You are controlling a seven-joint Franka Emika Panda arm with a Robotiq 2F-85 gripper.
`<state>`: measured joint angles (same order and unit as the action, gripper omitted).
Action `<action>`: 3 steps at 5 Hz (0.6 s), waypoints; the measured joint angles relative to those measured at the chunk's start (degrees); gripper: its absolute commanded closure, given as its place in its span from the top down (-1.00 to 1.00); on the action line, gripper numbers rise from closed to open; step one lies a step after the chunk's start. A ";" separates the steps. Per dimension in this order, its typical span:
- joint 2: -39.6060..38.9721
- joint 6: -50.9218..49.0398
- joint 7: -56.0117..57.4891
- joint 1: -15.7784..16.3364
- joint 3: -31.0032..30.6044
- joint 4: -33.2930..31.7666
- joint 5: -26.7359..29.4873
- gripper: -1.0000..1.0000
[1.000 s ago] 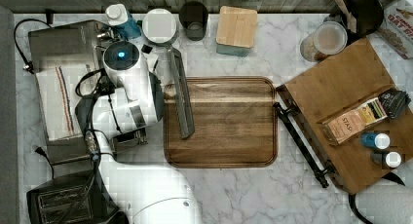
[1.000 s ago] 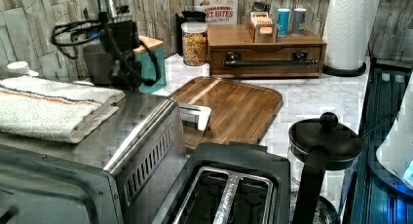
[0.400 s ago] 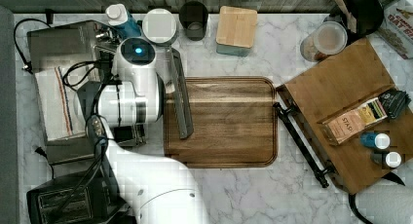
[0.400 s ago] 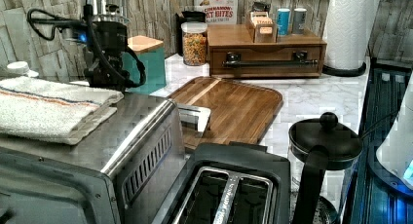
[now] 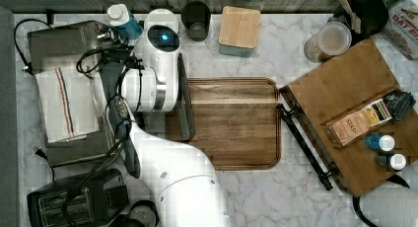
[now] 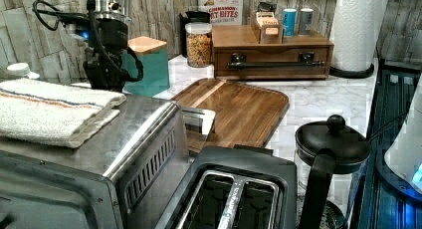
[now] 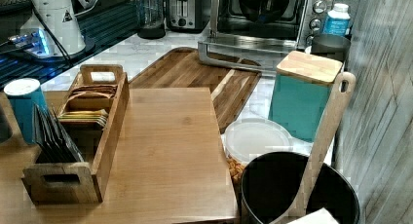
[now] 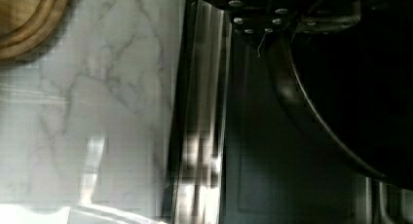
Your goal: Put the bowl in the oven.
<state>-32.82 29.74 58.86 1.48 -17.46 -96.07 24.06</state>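
The oven (image 5: 64, 54) stands at the top view's left with a striped towel on its roof and its door (image 5: 185, 103) dropped open onto the wooden board. In the right view the oven (image 7: 292, 19) shows its open cavity, and the black bowl (image 7: 263, 5) hangs high inside it. My arm (image 5: 157, 64) reaches over the door. In the wrist view my gripper (image 8: 292, 34) is shut on the bowl's (image 8: 350, 78) rim, above the door's steel frame (image 8: 204, 112).
A wooden board (image 5: 236, 123) lies in front of the oven. A dark cup (image 5: 195, 19) and a teal canister (image 5: 239, 29) stand behind it. A black toaster (image 5: 74, 202) sits beside the oven. A wooden drawer box (image 5: 355, 113) is at the top view's right.
The arm's upper link has swung toward the top view's upper right, and in the left view the wrist has shifted left along the oven's far side.
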 measured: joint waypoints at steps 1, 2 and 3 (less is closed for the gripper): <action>-3.75 -2.63 0.00 -0.25 -0.01 4.20 0.01 -1.00; -7.81 -8.48 0.00 -0.42 -0.80 8.62 2.91 1.00; -10.10 -9.79 0.00 0.09 -1.11 9.85 3.40 1.00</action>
<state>-42.92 19.95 58.86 1.57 -18.56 -86.22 27.46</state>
